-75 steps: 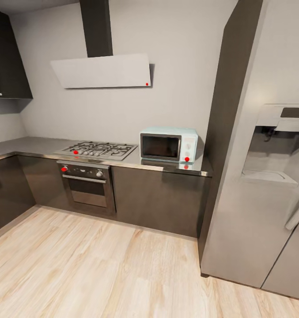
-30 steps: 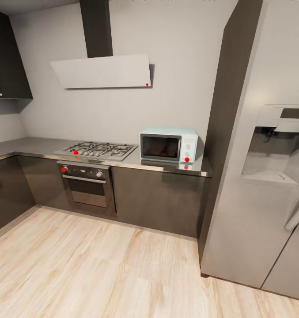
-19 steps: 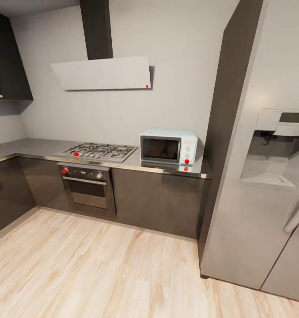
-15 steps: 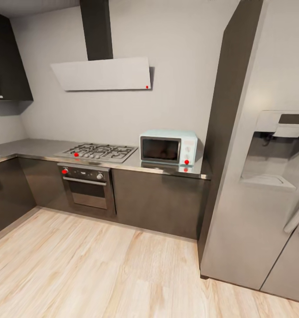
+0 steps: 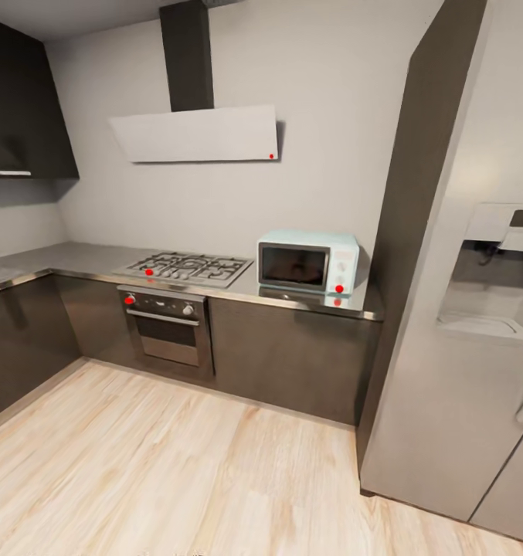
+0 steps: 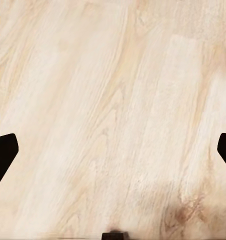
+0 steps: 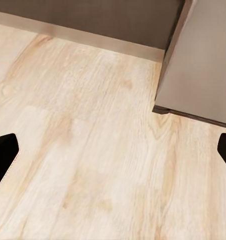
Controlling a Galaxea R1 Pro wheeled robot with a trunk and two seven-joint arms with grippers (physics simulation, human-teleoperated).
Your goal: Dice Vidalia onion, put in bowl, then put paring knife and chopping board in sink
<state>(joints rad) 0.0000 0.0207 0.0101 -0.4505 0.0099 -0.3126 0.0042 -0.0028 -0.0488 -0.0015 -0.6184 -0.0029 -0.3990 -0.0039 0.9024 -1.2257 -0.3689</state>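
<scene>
No text, label, brand, number or sign can be read in any of the views. The front of the microwave (image 5: 308, 263), which stands at the right end of the worktop (image 5: 83, 259) beside the fridge (image 5: 477, 324), carries a red dot and pale dials, with no legible marking. The oven (image 5: 167, 325) panel under the hob (image 5: 188, 268) has knobs and a red dot, unlettered. The hood (image 5: 199, 133) bears one red dot at its right corner. The fridge dispenser panel is blank.
</scene>
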